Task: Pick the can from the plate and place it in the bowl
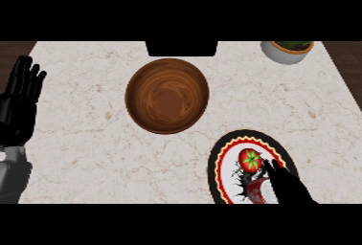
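Fingers of the right robot hand (288, 187) reach onto the plate (230, 148) and touch the red can (250, 160) lying there, but I cannot tell if they are curled round it. To do this well, the hand should wrap round the can, lift it straight up, then carry it to the brown bowl (167, 94) on the tabletop (84, 139). The left robot hand (20, 103) rests open at the left edge.

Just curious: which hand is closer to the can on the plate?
Right. The right hand is at the can on the plate; the left hand rests open at the far left edge.
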You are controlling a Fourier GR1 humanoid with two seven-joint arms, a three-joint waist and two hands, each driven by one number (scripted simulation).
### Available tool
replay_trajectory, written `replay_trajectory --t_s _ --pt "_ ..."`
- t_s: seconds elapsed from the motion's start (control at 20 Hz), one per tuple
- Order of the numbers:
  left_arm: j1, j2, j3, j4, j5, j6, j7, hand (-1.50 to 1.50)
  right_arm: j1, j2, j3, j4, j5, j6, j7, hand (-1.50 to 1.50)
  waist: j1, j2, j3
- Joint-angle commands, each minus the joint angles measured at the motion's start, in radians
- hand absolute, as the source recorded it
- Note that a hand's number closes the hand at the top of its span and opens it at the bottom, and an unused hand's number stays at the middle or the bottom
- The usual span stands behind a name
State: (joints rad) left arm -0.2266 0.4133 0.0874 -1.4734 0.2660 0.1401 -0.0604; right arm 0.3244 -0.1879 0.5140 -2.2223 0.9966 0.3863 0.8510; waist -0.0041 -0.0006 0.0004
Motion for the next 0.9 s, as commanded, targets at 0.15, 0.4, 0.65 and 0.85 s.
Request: replay_trajectory --t_s 0.15,0.4,0.65,0.85 --pt "0.035 0.023 0.067 -0.057 0.009 -0.061 0.034 0.0 -0.08 0.048 0.005 0.061 -0.006 0.016 0.013 -1.5 0.006 0.0 0.0" --pt "0.004 -0.059 0.038 0.01 -0.07 -0.025 -0.018 0.0 -0.054 0.027 -0.01 0.129 0.013 -0.031 -0.032 -1.5 0.001 0.0 0.0" --pt "0.033 -0.014 0.079 -0.083 -0.031 -0.08 0.078 0.0 -0.035 0.004 -0.039 0.235 0.015 -0.13 -0.134 -1.5 0.005 -0.001 0.0" --pt "0.016 -0.068 0.073 -0.037 -0.09 -0.051 0.01 0.0 -0.022 -0.025 -0.086 0.18 -0.031 -0.069 -0.129 -1.5 0.001 0.0 0.0"
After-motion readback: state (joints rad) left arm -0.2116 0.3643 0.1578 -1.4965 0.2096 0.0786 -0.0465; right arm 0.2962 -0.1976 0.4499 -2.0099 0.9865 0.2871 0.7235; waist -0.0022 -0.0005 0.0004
